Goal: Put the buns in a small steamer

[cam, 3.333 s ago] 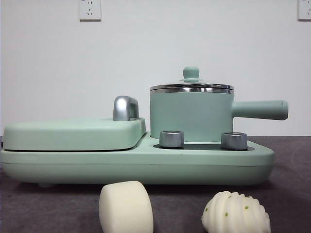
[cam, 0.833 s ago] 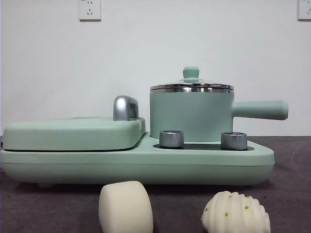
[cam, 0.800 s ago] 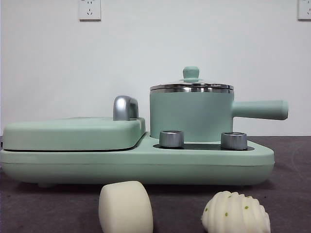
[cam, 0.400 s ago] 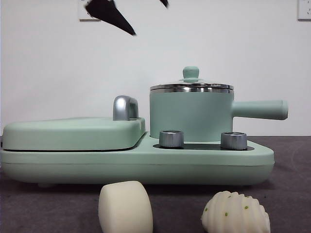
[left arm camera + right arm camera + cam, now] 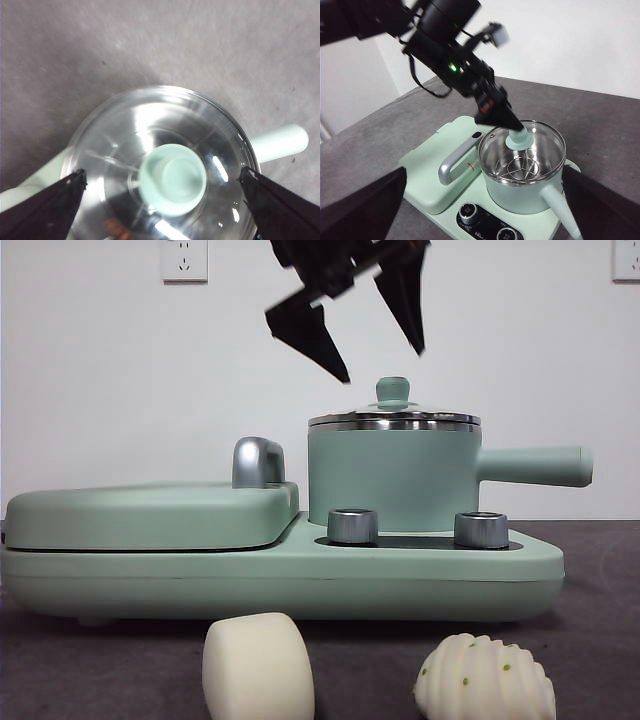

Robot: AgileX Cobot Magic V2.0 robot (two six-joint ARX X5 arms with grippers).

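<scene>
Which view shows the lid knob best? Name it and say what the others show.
The left wrist view: the knob fills its centre, seen from straight above between the open left pincer. The front view shows it small, in profile. The right wrist view shows it partly hidden behind that pincer.

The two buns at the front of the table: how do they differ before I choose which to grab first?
The smooth bun is plain and drum-shaped, lying on its side with a flat end showing; the ridged bun is shell-like, grooved, with tiny green specks. The smooth bun stands taller in the front view; the ridged bun sits lower and wider. Both are cream-white and lie untouched on the table, outside the small steamer, whose lid is on.
</scene>
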